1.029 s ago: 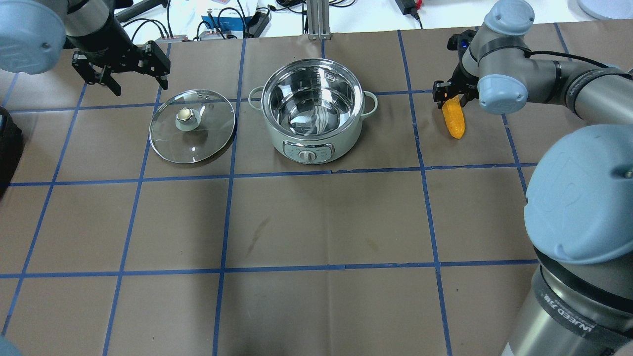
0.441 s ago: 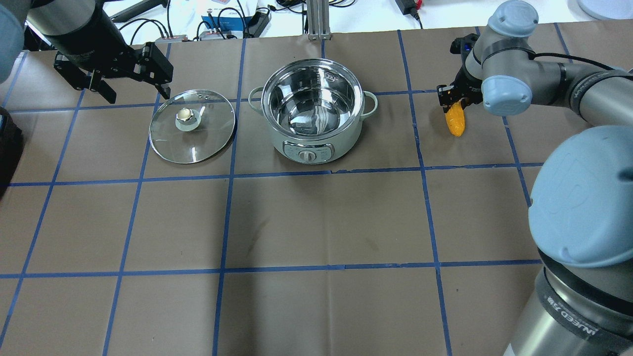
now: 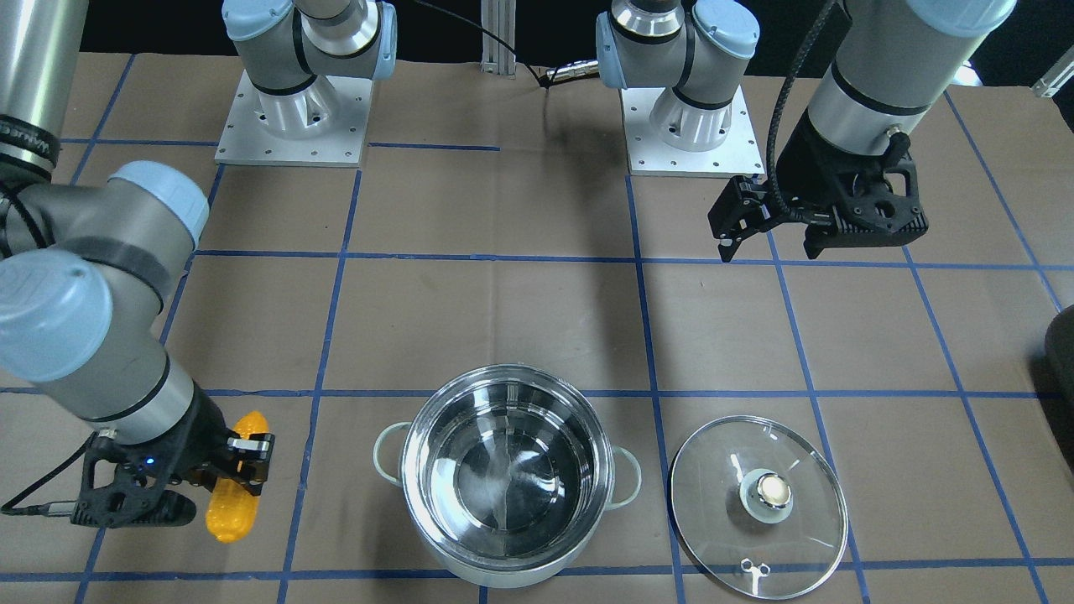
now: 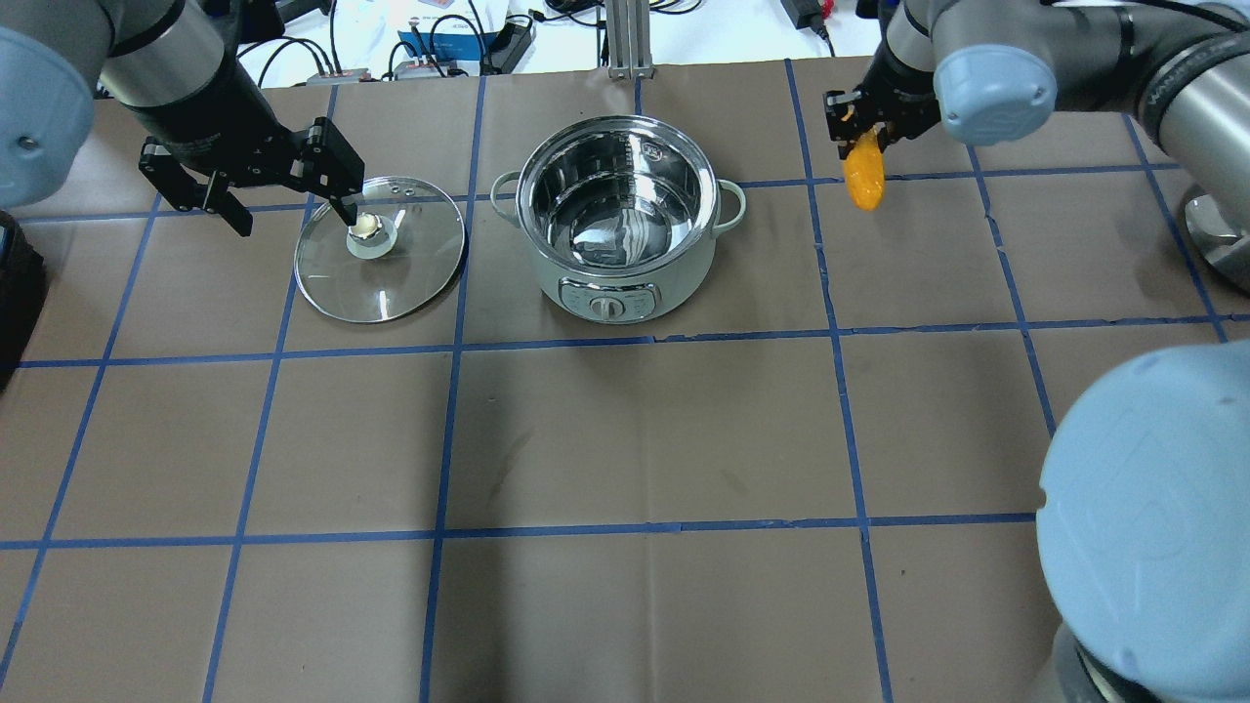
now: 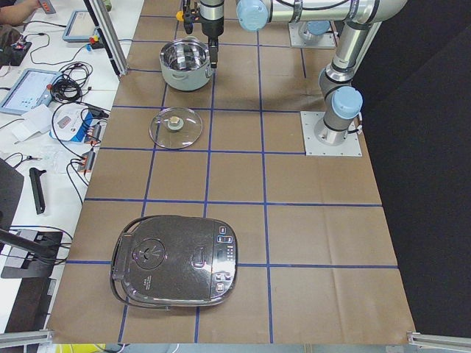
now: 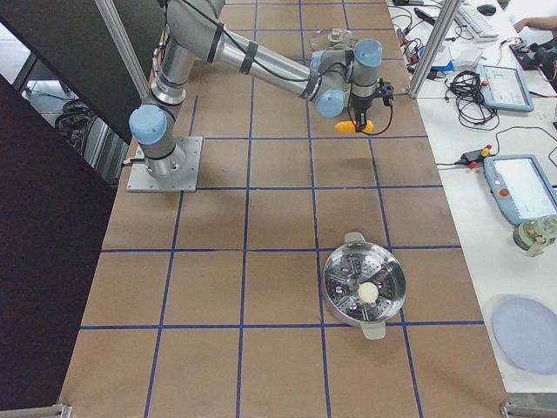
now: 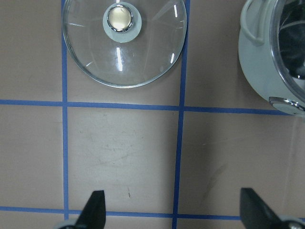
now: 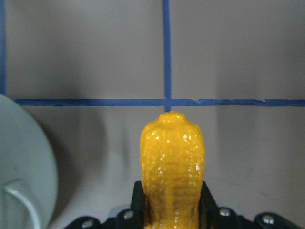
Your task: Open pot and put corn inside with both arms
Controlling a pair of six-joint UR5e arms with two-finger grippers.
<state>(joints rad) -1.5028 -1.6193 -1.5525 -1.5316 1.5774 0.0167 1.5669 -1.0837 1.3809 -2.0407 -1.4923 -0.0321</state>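
Pot (image 4: 547, 268) noted uncovered, dial side twd robot. Glass lid (image 4: 381, 249) laid flat just L of pot, knob up, small gap betw. the two. L gripper (image 4: 295, 223) seen above lid's far edge, L of pot, fingers spread wide, nothing gripped. R gripper (image 4: 860, 130) seen R of pot and further back, clamped on corn (image 4: 864, 181) around its middle. Corn tip pointed twd robot side, well apart from pot.

Silver-grey arms (image 4: 181, 68) with pale blue joint caps (image 4: 996, 78), black claws (image 4: 293, 221), screwed square base plates (image 3: 243, 147)
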